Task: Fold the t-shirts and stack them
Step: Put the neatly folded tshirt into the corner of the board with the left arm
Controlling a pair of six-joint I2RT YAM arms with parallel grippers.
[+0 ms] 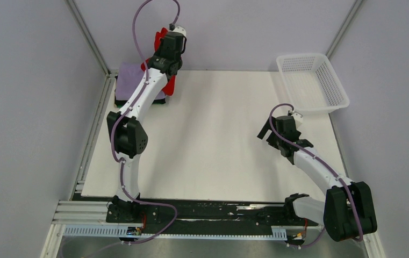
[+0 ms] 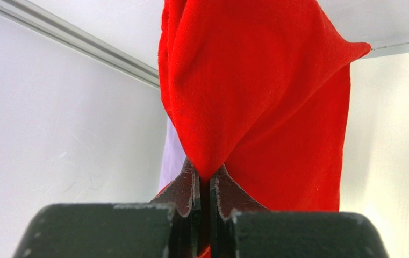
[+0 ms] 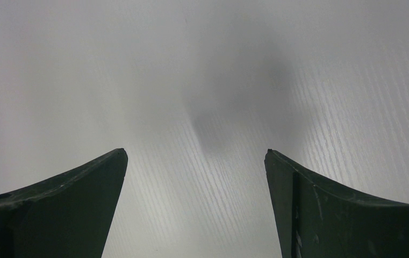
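Note:
My left gripper [image 2: 206,174] is shut on a bunched fold of the red t-shirt [image 2: 256,97], which hangs raised over the far left corner of the table. From above, red cloth [image 1: 171,84] shows on both sides of the left gripper [image 1: 170,41]. A folded lavender t-shirt [image 1: 130,75] lies flat on a dark one [image 1: 118,100] just left of it; a lavender strip [image 2: 171,156] shows behind the red cloth. My right gripper [image 1: 267,133] hovers low over bare table at the right, open [image 3: 196,156], with nothing between its fingers.
A white mesh basket [image 1: 335,88] stands at the far right corner of the white table [image 1: 218,150]. Grey walls and metal frame rails [image 1: 89,37] close in the back and both sides.

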